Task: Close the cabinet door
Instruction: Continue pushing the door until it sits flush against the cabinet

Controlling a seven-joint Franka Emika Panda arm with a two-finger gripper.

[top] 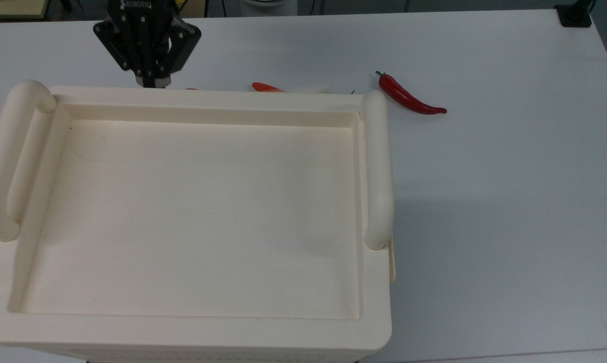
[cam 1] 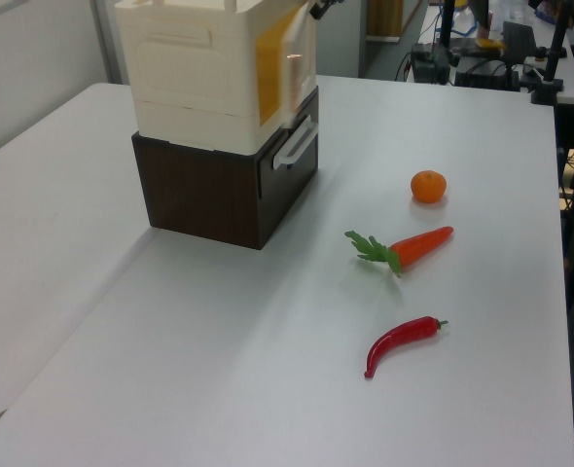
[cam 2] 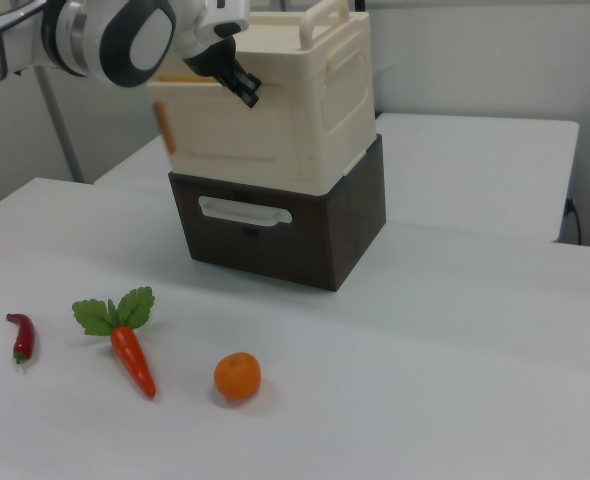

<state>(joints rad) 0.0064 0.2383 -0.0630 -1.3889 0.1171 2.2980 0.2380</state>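
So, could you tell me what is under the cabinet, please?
The cabinet sits on a dark brown drawer unit with a pale handle. The drawer's contents are hidden.

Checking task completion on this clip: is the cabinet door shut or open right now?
Still open: the cabinet door stands ajar in the left view.

one cabinet (cam 2: 295,100), one dark drawer unit (cam 2: 285,225), one carrot (cam 2: 130,355), one orange (cam 2: 237,377), one chilli (cam 1: 401,342)

Carrot (top: 267,87) lying in front of cabinet (top: 192,212)
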